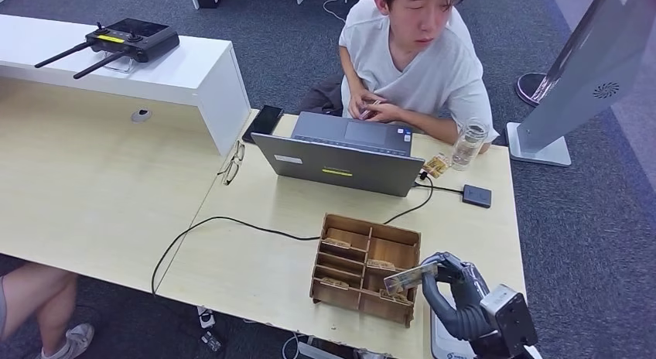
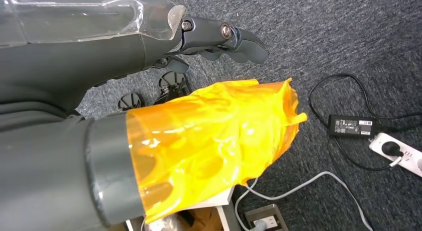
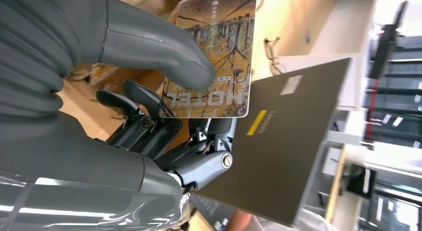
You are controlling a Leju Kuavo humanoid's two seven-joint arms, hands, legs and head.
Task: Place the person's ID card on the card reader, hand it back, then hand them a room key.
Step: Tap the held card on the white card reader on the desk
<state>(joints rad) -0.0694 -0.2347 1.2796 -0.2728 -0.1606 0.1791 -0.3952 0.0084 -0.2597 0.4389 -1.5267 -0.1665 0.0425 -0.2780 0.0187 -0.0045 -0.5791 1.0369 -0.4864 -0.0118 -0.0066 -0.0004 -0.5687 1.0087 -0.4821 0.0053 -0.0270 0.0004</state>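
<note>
From above, the right hand (image 1: pixel 451 285) holds the room key (image 1: pixel 410 278) over the wooden organizer (image 1: pixel 365 268), the card sticking out sideways past its fingertips. At the left wrist, the left hand (image 2: pixel 149 106) hangs over carpet, thumb wrapped in orange film (image 2: pixel 214 141); I cannot tell how its fingers sit. At the right wrist, the thumb (image 3: pixel 164 54) presses the key (image 3: pixel 211 57) against the fingers (image 3: pixel 144 121) beneath.

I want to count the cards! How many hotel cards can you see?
2 that I can make out: one pinched in the right hand, namely the hotel card, and one lying on the table by the glass bottle. More may be hidden inside the wooden box.
</note>
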